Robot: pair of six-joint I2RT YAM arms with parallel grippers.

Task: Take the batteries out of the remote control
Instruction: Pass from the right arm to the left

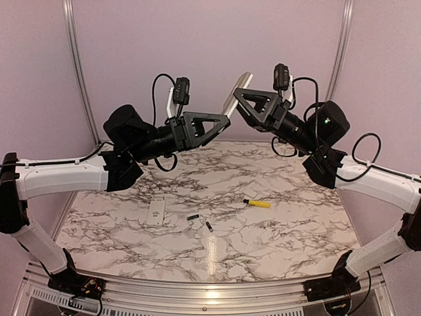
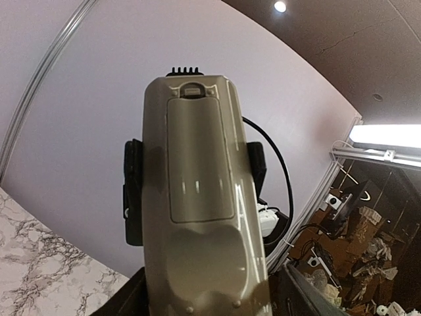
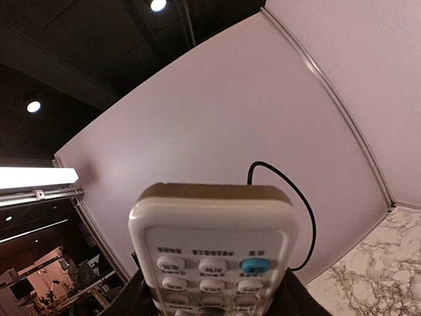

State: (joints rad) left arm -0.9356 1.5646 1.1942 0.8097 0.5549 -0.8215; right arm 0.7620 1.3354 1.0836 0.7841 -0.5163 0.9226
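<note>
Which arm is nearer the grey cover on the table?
Left. The left arm is raised over the table's left half, where the cover lies; the right arm is raised over the right half, its gripper only a little farther from the cover.

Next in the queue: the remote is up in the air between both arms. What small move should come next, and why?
Probably close the left pincer firmly on the remote, which the right pincer grips by its sides. Two batteries lie on the table already, so a secure handover looks the sensible step.
</note>
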